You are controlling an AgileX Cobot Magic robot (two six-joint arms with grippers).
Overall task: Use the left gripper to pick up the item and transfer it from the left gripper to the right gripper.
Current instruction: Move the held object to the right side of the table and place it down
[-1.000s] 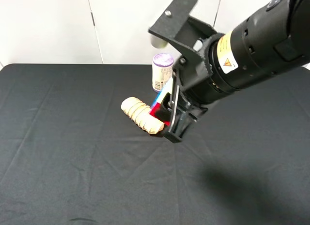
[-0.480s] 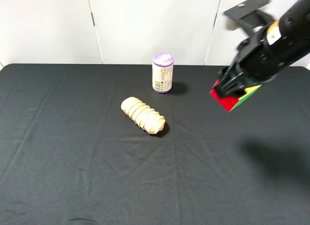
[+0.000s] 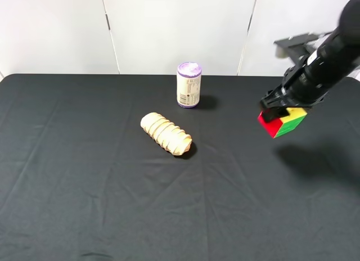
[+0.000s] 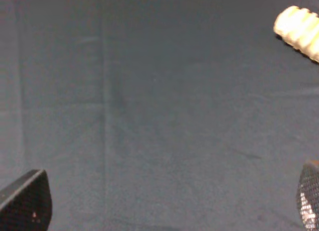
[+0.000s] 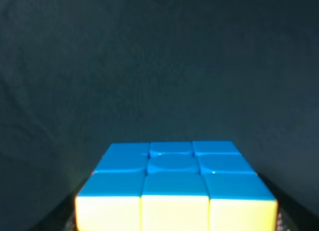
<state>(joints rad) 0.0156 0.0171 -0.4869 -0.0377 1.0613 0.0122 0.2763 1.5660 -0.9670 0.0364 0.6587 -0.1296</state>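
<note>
Black tabletop (image 3: 84, 188), right gripper (image 3: 279, 111) holding cube (image 3: 282, 122), now lower, rightward.

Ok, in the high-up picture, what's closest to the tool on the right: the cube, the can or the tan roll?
From the right tool:
1. Cube, held right in it.
2. Can, standing at the back, middle.
3. Tan roll, lying farther left, in front of the can.
</note>
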